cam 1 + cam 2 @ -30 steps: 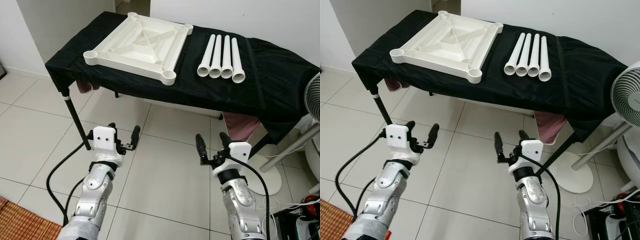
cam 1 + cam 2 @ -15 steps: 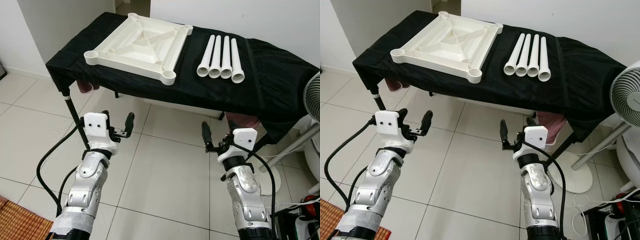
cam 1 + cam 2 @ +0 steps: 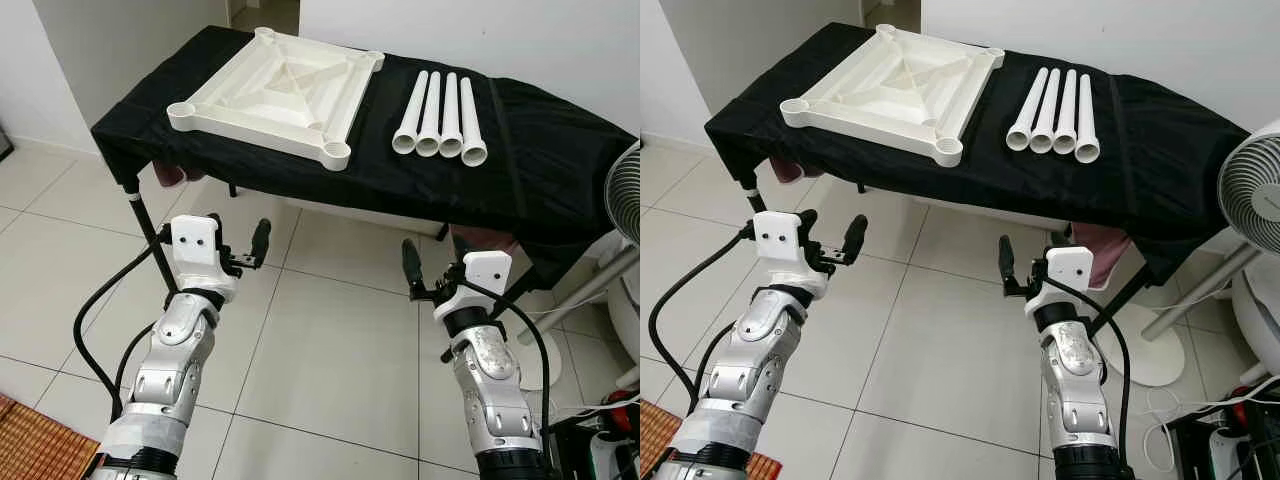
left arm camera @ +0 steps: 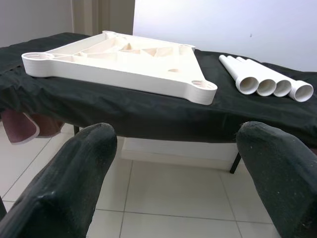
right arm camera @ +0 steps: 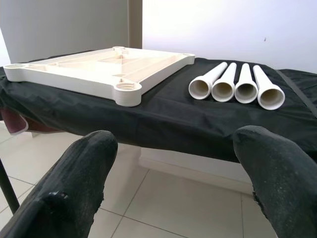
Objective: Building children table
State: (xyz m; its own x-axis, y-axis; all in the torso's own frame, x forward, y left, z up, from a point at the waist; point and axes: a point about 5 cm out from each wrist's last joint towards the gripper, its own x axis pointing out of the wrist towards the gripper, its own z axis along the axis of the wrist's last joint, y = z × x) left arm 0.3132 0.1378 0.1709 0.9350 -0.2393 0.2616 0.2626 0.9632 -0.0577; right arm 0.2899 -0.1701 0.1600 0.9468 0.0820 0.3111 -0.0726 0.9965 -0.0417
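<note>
A white square tabletop (image 3: 282, 88) lies upside down on the left half of a black-covered table (image 3: 540, 150), with round sockets at its corners. Several white tube legs (image 3: 440, 112) lie side by side to its right, open ends facing me. My left gripper (image 3: 237, 236) hovers over the floor tiles just before the table's front edge, open and empty. My right gripper (image 3: 430, 268) is held at the same height to the right, open and empty too. In the wrist views the tabletop (image 4: 119, 62) and the legs (image 5: 235, 87) lie beyond the open fingers (image 4: 64, 188).
A standing fan (image 3: 1252, 190) with a round base (image 3: 1152, 352) is at the right, close to my right arm. A black table leg (image 3: 150, 232) stands by my left gripper. Pink cloth (image 3: 482, 250) hangs under the table. A woven mat (image 3: 40, 450) lies bottom left; cables bottom right.
Both arms have risen slightly over the last second. Both grippers stayed open. The things on the table have not moved.
</note>
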